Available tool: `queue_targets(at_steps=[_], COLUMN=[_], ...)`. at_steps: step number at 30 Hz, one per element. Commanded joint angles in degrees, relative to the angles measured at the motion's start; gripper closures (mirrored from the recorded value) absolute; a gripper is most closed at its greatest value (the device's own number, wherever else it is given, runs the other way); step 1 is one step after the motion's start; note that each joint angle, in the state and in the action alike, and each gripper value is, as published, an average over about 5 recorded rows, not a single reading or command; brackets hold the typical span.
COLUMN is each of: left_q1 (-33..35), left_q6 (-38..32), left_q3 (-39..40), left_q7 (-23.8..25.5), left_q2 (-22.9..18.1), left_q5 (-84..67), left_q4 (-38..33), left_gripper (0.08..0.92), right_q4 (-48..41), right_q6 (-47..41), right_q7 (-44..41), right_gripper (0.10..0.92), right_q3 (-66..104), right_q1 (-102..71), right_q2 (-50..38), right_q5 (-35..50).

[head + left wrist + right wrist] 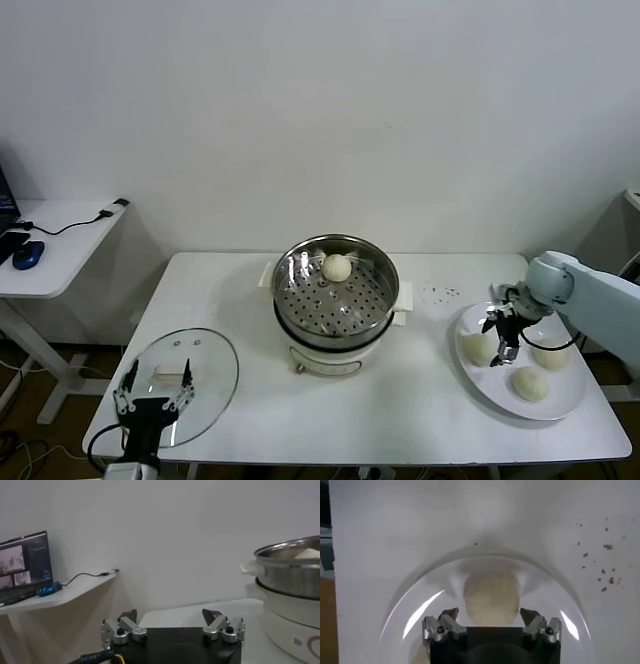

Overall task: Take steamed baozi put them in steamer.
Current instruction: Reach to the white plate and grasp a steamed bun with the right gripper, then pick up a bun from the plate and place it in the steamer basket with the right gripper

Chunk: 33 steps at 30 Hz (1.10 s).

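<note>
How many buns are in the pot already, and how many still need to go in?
Done: one bun sits in the steamer. In hand: the open right gripper is above a bun on the plate, not holding it. Left: three buns on the plate. The open left gripper waits near the glass lid.

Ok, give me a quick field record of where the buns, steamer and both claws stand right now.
in steamer: one cream-white round bun, far side of the shiny steel perforated steamer basket
on plate: three cream-white buns on the white round plate
right claw: open, over the plate, astride the nearest-left bun, not yet gripping
left claw: open, idle above the flat round glass lid
</note>
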Motion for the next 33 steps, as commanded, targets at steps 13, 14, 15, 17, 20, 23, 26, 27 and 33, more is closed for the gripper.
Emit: queue_targets(at_steps=[13,14,15,17,20,23,26,27,33], left_q1=[0.12,0.14,0.16,0.20,0.27,0.32,0.34,0.35,0.03], left_q6=[-0.15,-0.16,-0.17,-0.19,-0.22,-0.24,-0.26,-0.27,-0.34], left_q3=[-0.07,-0.07,-0.07,-0.04,0.02,0.04,0.11,0.17,0.99], left_q7=[-0.09,-0.09,-0.09,-0.09,-0.10,-0.11,-0.12,-0.12,-0.07], left_q2=[-0.05,-0.05,-0.04,-0.03,-0.07,-0.11,-0.11,-0.10,-0.12], left_q5=[0.01,0.00,-0.02,-0.04,-0.10,-0.26,-0.39,-0.42,-0.60], left_q4=[0.02,0.01,0.00,-0.03,-0.15,-0.31,-0.37,-0.41,-0.46], left_gripper=[0.177,0.177,0.177,0.177,0.177,0.177,0.177,0.177,0.177], right_q4=[-2.71,-2.52,-2.32,-1.86,-1.05,-0.16,0.20,0.18,-1.89], right_q6=[0.33,0.32,0.29,0.29,0.29,0.21,0.22,0.27,0.85], right_q7=[-0.92,-0.91,-0.90,-0.90,-0.96,-1.06,-1.42,-1.57,-2.28], right_gripper=[0.342,0.349,0.359,0.373,0.390,0.401,0.406,0.408,0.414], right_q3=[1.66,1.54,1.40,0.76,-1.16,-5.21,-13.44,-17.05,-35.93], right_q1=[-1.38,-1.11,-0.78,0.24,2.99,8.65,19.21,23.82,46.09], right_q2=[2.06,1.86,1.63,1.16,0.37,-0.32,0.30,1.01,11.02], right_q5=[0.01,0.30,0.67,1.62,3.52,7.33,14.12,16.84,35.33])
